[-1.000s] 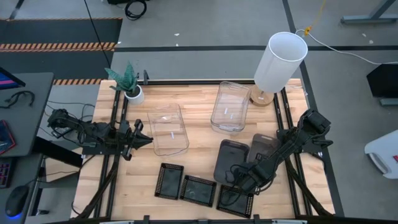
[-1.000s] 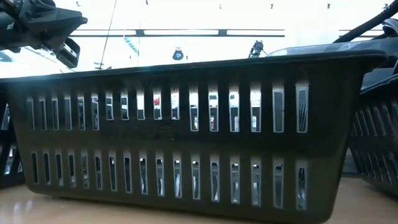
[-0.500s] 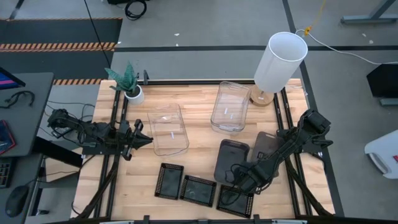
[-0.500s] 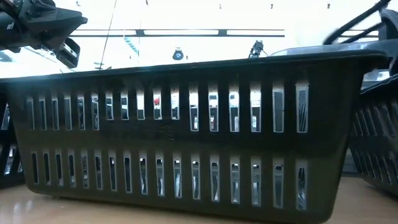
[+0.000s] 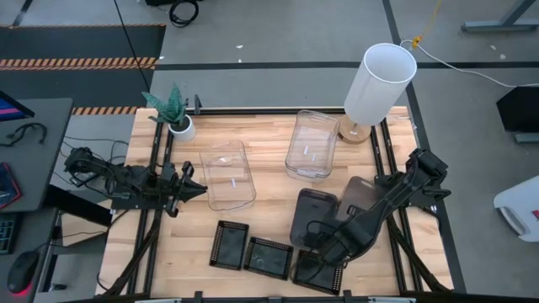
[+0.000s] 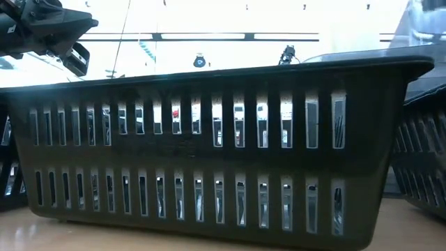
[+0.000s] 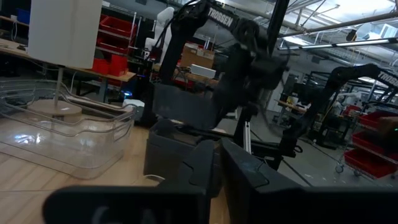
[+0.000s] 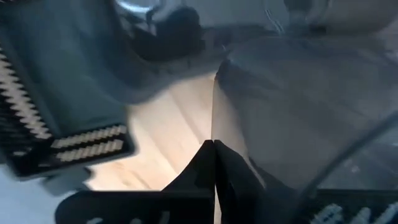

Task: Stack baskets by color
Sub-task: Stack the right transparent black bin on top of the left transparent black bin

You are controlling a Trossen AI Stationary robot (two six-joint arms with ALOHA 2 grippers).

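Down low over the near right part of the table with the right gripper, fingers pressed tight together, and, as far as can be made out, pinching the thin rim of a grey basket; stretched back from that grip under the arm, with one end showing raised at the top right corner of the low view; seen from the left wrist as a dark slab lifted off the wood beneath the right arm. Just beside the same hand, on its inner side, a second grey basket, flat on the table and close against the held one. Directly below and in front of the fingers, the nearest black tray; farther out to the hand's left, a middle black tray and then a far black tray, in a loose row along the near edge; filling most of the low view with one slotted wall. Well beyond the hand, toward the back of the table, a clear basket, with a white lampshade behind it.

Over at the left edge, waiting, the left gripper; closed; nothing visibly held; just off its tip, the other clear basket, near but apart; behind that hand, in the back corner, a small plant pot.
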